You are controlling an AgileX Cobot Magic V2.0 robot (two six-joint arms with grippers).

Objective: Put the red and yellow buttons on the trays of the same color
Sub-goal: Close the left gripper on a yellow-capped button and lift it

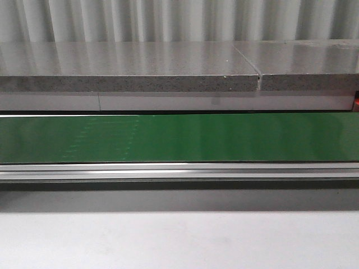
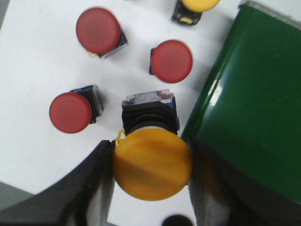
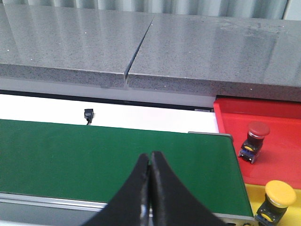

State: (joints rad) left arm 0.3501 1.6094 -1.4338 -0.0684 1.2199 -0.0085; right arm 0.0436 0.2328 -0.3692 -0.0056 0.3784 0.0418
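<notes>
My left gripper (image 2: 151,188): fingers closed against a yellow button (image 2: 152,162), above the white table (image 2: 33,70) beside the green belt (image 2: 254,117). Beyond it: three red buttons (image 2: 171,61), another yellow one. My right gripper (image 3: 150,188): fingertips pressed together, holding nothing, over the belt. Farther: red tray (image 3: 277,122) with one red button; yellow tray (image 3: 291,207) with one yellow button.

Green belt (image 2: 254,117) is wide open, nothing on it. Right beside the belt it's not crowded: three red buttons (image 2: 171,61) spread apart, with clear gaps.
</notes>
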